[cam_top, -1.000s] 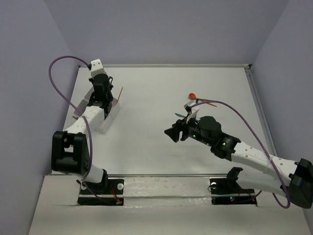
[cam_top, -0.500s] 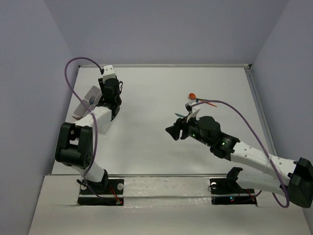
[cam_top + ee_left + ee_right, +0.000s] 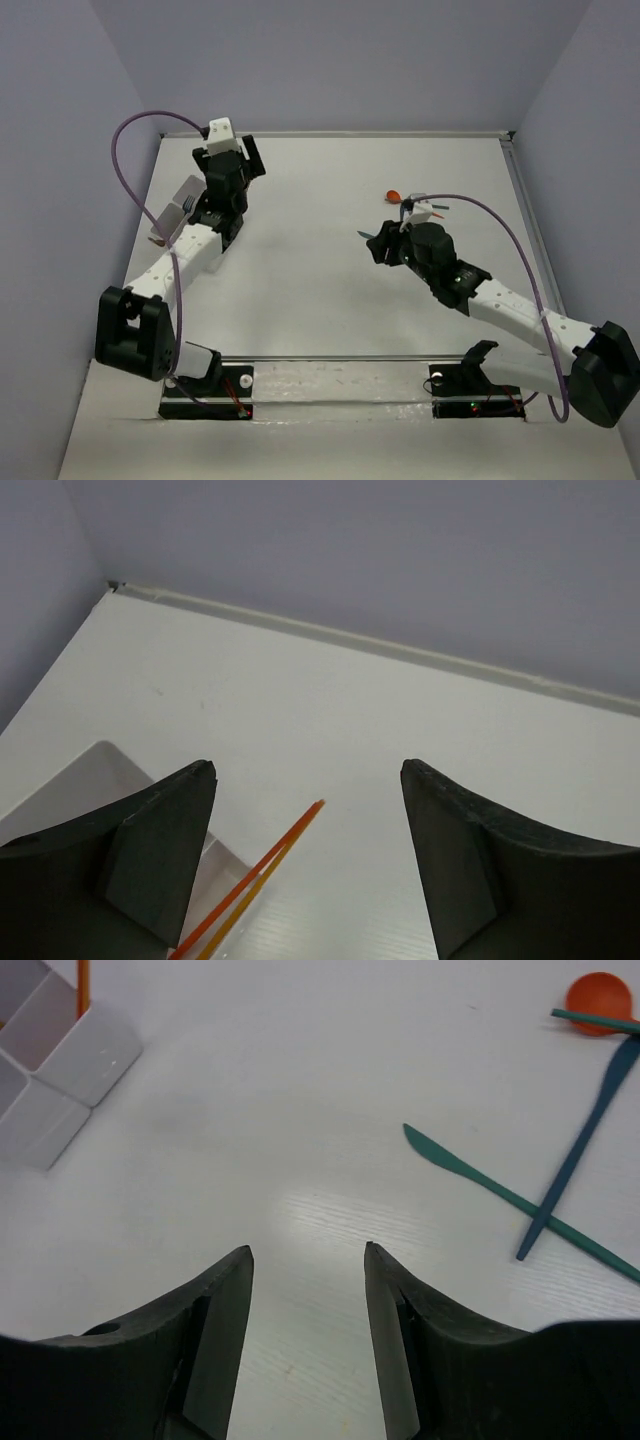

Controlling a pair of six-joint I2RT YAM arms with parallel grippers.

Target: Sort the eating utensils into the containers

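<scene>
where the overhead view half hides the tray (image 3: pixel 172 218) behind the left arm (image 3: pixel 190 250), wrist views show the left gripper (image 3: pixel 308 770) spread wide, empty, above orange sticks (image 3: pixel 265 870) in the tray; well right of it, the right gripper (image 3: pixel 307 1252) gapes empty near teal utensils (image 3: pixel 470 1172).

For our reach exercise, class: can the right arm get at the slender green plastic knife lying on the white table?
Probably yes. The right gripper is open and empty, and the slender green plastic knife lies ahead on bare table; only a blue plastic stick crosses its handle.
</scene>
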